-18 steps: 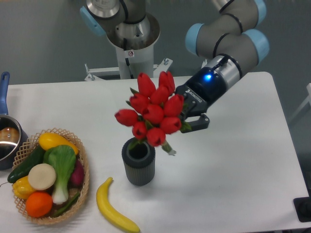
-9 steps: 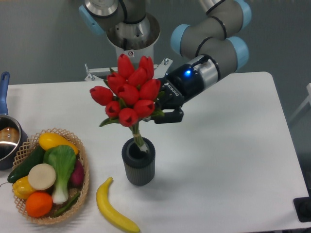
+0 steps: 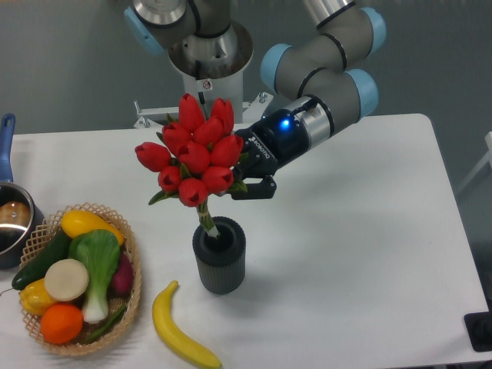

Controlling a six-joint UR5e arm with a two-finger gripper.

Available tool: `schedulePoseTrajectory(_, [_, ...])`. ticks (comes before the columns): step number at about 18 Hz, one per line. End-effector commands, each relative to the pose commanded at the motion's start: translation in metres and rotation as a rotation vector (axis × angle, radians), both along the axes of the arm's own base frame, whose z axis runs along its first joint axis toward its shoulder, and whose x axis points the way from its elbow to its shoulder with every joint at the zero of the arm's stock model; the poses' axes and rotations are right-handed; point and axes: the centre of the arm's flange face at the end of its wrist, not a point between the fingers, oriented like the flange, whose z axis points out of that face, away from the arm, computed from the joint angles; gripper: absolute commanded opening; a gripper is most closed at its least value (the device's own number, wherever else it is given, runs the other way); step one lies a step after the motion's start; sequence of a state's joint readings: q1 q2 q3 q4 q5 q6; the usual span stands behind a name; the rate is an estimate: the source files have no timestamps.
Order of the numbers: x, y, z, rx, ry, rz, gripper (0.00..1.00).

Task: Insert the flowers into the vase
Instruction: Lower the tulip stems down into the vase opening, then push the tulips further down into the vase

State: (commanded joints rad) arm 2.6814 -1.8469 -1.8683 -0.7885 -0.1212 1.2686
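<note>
Red tulip buds crowd together in the flowers (image 3: 192, 157), a tight bunch with a few small green leaves, held up above the vase (image 3: 220, 254) and tilted so the heads lean left and the short stems slant down to the right. The stem ends reach the round mouth of the vase — the tips look just inside the rim, though how deep cannot be told. The vase, a dark grey ribbed cylinder, stands upright on the white desk (image 3: 361, 254), near the middle.

The gripper (image 3: 247, 178) comes in from the right, its fingers closed on the flowers at the right side of the bunch; the buds hide most of the grip. A blue light glows on the wrist behind it.

On the near left sits a woven basket (image 3: 131, 288) of vegetables and fruit, with a banana (image 3: 178, 327) lying just beside it — and a pot (image 3: 11, 219) at the left edge.
</note>
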Motion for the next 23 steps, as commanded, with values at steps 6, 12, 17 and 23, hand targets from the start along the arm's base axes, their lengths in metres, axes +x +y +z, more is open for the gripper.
schedulePoseTrajectory(6, [-0.014,0.005,-0.036,-0.002,-0.006,0.01,0.22])
schedulePoseTrajectory(12, [-0.017,0.005,-0.061,-0.01,-0.025,0.017,0.23])
schedulePoseTrajectory(17, [-0.02,-0.006,-0.083,-0.012,-0.026,0.043,0.23])
schedulePoseTrajectory(23, [-0.019,-0.009,-0.1,-0.014,-0.032,0.051,0.24])
